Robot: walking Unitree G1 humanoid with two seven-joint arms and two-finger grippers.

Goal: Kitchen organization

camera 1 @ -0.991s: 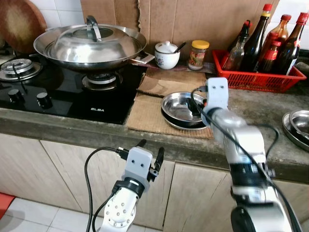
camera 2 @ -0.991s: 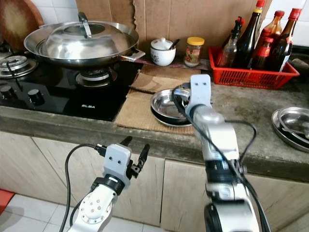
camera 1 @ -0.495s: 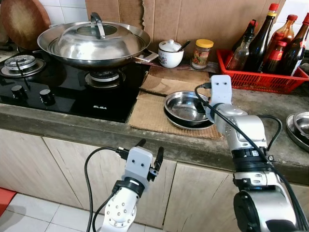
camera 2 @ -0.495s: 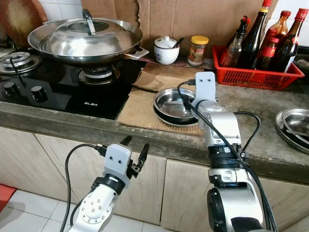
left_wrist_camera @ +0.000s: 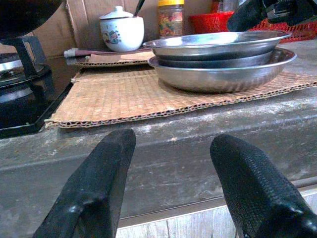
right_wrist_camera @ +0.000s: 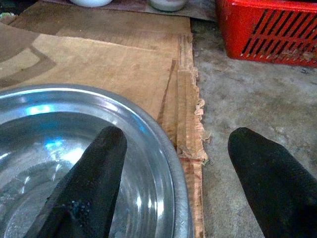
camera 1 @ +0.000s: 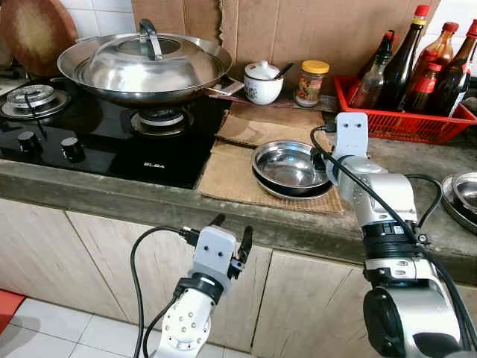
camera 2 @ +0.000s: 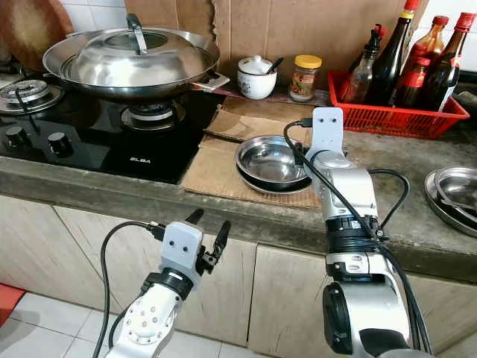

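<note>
R arm (camera 1: pixel 350 153) shifted right; fingers straddle rim, 2 stacked bowls (camera 1: pixel 289 168).

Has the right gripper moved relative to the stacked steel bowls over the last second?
Yes. The right gripper has shifted toward the robot's right, from over the middle of the steel bowls to their right rim, open, one finger inside and one outside.

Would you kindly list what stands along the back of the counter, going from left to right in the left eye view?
Lidded wok → white sugar pot → yellow-lidded jar → red basket of sauce bottles.
</note>
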